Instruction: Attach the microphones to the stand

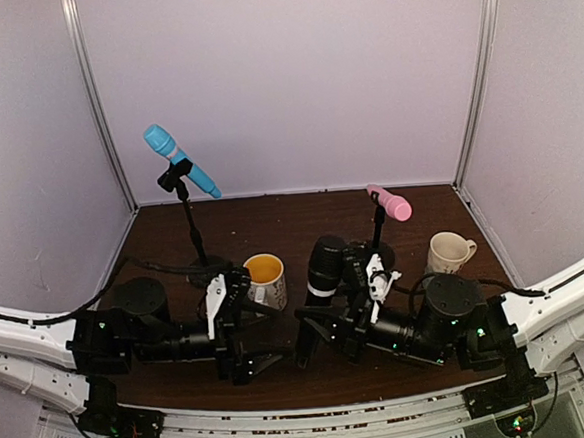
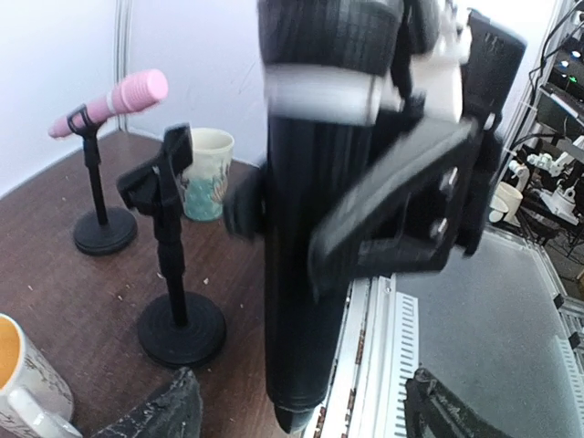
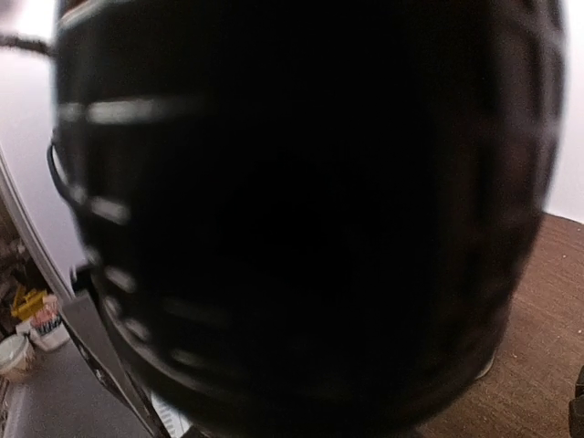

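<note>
The black microphone (image 2: 292,319) hung upright beside the empty stand (image 2: 170,265), pinched by the right gripper (image 2: 306,214) while the left gripper (image 2: 301,392) stood spread around its tail, apparently a hand-over; next, it needed carrying over and pressing into that stand's clip.

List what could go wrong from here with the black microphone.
1. The left gripper has its jaws open, so only the right gripper seems to hold the black microphone upright; a weak grip could let it slip or tilt.
2. The empty stand is close to the pink microphone and a patterned mug; a wide swing might knock them.
3. The microphone fills the right wrist view, so that camera cannot help aim at the clip.
</note>
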Robot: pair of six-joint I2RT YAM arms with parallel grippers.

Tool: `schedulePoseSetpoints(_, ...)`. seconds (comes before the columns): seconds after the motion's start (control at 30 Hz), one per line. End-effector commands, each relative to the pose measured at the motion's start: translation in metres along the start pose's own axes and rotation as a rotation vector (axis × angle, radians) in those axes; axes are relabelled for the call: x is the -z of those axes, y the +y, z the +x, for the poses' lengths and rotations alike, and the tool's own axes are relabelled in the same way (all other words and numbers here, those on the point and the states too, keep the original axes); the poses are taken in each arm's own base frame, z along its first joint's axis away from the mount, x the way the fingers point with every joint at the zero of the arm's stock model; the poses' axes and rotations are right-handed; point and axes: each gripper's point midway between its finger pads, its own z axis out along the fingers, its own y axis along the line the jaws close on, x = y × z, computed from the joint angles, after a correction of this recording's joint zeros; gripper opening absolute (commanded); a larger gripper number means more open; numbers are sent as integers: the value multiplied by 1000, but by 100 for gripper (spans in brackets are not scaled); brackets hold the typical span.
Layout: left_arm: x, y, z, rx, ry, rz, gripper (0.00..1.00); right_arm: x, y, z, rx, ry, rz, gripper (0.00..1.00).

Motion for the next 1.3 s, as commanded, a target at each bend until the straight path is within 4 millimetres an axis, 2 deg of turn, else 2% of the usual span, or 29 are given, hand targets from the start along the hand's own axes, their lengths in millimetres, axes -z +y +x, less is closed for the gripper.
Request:
schedulePoseSetpoints(0.0,17,-8,-54,-107,-93,-9,80,-3,13,24,153,160,-70,23)
schedulePoseSetpoints(0.2,6,-21,-77,-167,-37,27,79,-5,22,30,157,209,-115,24)
schedulePoseSetpoints(0.37,-10,-31,-76,-167,15,77,76,-4,29,33,157,232,-152,24)
schedulePoseSetpoints(0.57,-24,-37,-74,-168,47,116,67,-6,38,35,155,250,-193,24)
schedulePoseSetpoints(0.77,-22,-45,-74,-177,24,164,48,-7,38,38,156,266,-196,25)
schedulePoseSetpoints(0.83,-20,-48,-76,-175,17,179,46,-7,40,39,156,273,-203,25)
schedulePoseSetpoints(0.9,-19,-50,-77,-172,8,190,49,-6,39,41,160,279,-202,25)
schedulePoseSetpoints(0.97,-17,-52,-77,-172,-3,200,44,-6,37,44,164,284,-198,27)
schedulePoseSetpoints(1.03,-17,-52,-78,-172,-6,200,28,-5,36,44,163,284,-194,35)
schedulePoseSetpoints(1.07,-17,-51,-79,-171,-10,194,25,-3,35,43,161,281,-192,44)
schedulePoseSetpoints(1.1,-15,-50,-81,-169,-17,189,24,-1,34,42,157,279,-188,54)
schedulePoseSetpoints(1.17,-12,-46,-84,-162,-40,168,23,6,24,39,160,261,-150,66)
schedulePoseSetpoints(1.27,-3,-36,-95,-141,-92,106,18,16,7,32,146,217,-79,72)
